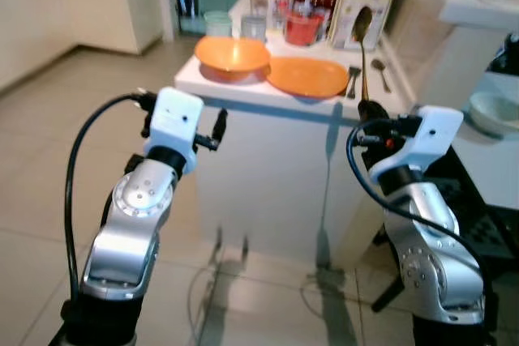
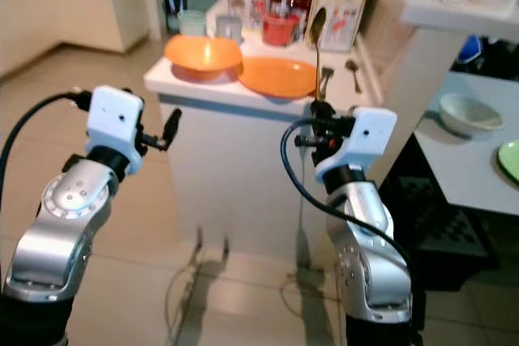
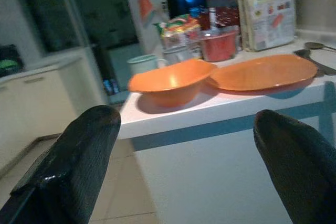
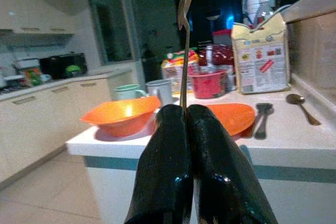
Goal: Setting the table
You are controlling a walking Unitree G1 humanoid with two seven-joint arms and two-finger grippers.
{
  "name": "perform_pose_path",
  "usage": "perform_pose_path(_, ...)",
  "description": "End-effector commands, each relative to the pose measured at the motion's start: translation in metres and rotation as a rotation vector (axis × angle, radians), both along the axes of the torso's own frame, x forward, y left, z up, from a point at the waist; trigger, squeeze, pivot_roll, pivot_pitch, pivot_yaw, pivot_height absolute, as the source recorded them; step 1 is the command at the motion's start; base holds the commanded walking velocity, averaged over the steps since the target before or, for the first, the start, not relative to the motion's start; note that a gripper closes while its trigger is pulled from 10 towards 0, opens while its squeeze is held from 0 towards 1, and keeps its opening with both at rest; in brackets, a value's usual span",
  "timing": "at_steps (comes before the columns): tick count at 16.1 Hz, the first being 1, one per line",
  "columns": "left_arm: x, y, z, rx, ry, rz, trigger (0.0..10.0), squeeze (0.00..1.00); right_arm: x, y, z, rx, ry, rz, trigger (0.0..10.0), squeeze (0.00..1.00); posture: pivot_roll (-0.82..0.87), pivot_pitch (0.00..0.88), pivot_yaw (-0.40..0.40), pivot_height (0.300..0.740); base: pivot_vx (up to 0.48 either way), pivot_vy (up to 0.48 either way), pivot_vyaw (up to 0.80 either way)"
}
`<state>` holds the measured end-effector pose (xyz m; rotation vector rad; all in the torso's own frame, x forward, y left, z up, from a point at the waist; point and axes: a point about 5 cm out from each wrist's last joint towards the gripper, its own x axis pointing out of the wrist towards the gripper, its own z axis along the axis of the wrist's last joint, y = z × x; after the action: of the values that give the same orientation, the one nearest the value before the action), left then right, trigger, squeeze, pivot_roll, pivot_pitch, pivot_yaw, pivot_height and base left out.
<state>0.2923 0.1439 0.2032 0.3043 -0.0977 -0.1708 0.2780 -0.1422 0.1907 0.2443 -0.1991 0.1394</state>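
Note:
My right gripper is shut on the handle of a metal spoon, which stands upright in front of the white counter. In the right wrist view the spoon rises from between the closed fingers. On the counter sit an orange bowl and, to its right, an orange plate. A second spoon and a fork lie right of the plate. My left gripper is open and holds nothing, just short of the counter's near edge and below the bowl.
Bottles, cups, a red container and a carton crowd the back of the counter. To the right, a lower table holds a white bowl and a green plate. Tiled floor spreads to the left.

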Motion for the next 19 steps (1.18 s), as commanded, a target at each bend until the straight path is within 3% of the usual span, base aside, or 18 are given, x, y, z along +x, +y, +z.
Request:
perform_pose_path(1, 0.0021, -0.0009, -0.0022, -0.003, 0.017, 0.012, 10.0, 0.0, 0.0023, -0.005, -0.0026, -0.016, 0.027, -0.024, 10.0, 0.0, 0.02, 0.0, -0.028, 0.74, 0.0, 0.0, 0.0)
perform_pose_path(19, 0.006, -0.0047, 0.0016, 0.018, -0.006, 0.023, 10.0, 0.0, 0.0074, -0.0103, -0.0094, -0.052, 0.08, -0.072, 10.0, 0.0, 0.02, 0.0, -0.034, 0.74, 0.0, -0.457, 0.0)
